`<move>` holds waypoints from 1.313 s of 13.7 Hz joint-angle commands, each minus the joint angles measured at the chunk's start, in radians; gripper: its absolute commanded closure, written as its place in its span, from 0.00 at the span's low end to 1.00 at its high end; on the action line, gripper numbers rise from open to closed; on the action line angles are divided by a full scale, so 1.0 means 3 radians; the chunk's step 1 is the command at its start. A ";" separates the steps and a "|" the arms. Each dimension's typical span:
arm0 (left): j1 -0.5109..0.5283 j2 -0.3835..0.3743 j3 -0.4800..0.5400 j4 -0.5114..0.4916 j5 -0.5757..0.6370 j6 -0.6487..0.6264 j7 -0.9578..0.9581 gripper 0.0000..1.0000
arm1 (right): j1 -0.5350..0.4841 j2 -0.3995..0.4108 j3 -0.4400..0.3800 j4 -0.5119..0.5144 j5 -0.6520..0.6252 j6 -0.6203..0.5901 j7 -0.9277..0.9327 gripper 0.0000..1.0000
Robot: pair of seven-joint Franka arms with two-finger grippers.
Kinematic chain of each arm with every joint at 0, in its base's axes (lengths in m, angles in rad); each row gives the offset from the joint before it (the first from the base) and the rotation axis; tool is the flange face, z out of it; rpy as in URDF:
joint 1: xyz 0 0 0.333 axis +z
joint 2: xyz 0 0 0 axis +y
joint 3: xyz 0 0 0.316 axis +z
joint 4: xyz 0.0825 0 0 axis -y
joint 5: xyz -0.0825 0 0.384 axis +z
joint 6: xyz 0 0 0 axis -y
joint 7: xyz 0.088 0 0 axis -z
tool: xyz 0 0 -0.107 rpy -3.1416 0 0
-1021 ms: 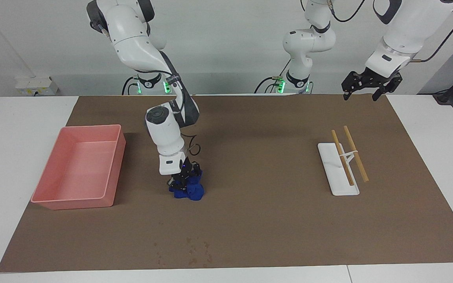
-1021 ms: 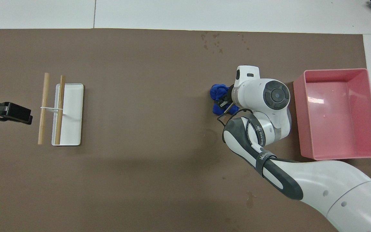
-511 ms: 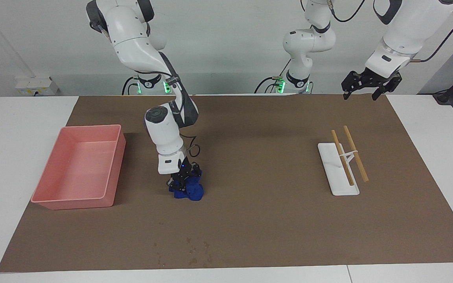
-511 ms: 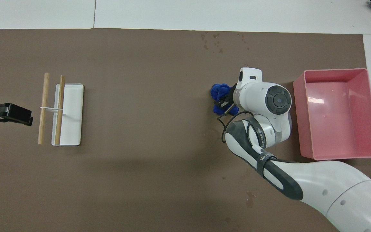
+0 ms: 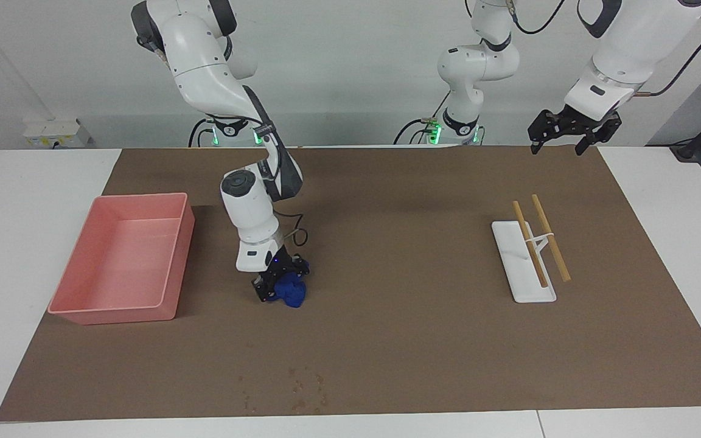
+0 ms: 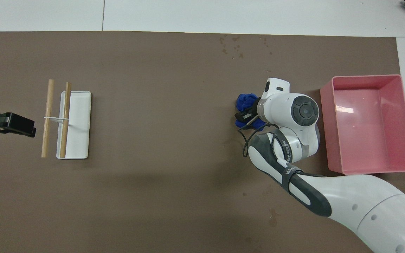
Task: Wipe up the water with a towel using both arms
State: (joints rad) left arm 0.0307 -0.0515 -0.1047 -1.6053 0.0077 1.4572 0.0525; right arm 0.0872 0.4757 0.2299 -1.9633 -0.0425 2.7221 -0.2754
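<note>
The small deep-blue towel (image 5: pixel 292 296) is a bunched lump on the brown mat (image 5: pixel 399 340), beside the pink tray. My right gripper (image 5: pixel 277 286) comes down on it from above and is shut on its upper folds. The towel (image 6: pixel 246 102) still touches the mat. In the overhead view the wrist hides most of the right gripper (image 6: pixel 246 116). A faint darker blotch of water (image 6: pixel 231 143) lies on the mat a little nearer to the robots than the towel. My left gripper (image 5: pixel 558 148) waits open, high over the mat's edge at the left arm's end (image 6: pixel 30 127).
A pink tray (image 5: pixel 171 267) stands at the right arm's end. A white dish (image 5: pixel 521 280) with two wooden sticks (image 5: pixel 550 237) across it lies toward the left arm's end. Tiny dark specks (image 5: pixel 302 389) dot the mat farthest from the robots.
My right gripper has closed a little tighter on the towel and shifted slightly down and toward the tray, gathering the cloth into a smaller lump. The left arm has hardly moved.
</note>
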 commanded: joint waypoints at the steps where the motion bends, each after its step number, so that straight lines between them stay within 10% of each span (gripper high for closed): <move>1: 0.0010 -0.0084 -0.0004 -0.0089 0.0051 -0.0015 0.0019 0.00 | 0.0021 0.0041 -0.0015 -0.0226 -0.0124 -0.0294 0.0177 1.00; 13: 0.0010 -0.0084 -0.0004 -0.0089 0.0051 -0.0015 0.0019 0.00 | 0.0359 -0.0379 0.0041 -0.0251 0.0028 -0.1112 0.1234 1.00; 18: 0.0010 -0.0084 -0.0004 -0.0089 0.0056 -0.0015 0.0019 0.00 | 0.0252 -0.0348 0.0021 -0.0226 0.0275 -0.1000 0.0701 1.00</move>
State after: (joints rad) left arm 0.0307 -0.0515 -0.1047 -1.6053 0.0077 1.4568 0.0525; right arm 0.1952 0.3752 0.2338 -2.0085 0.0223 2.3976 0.0422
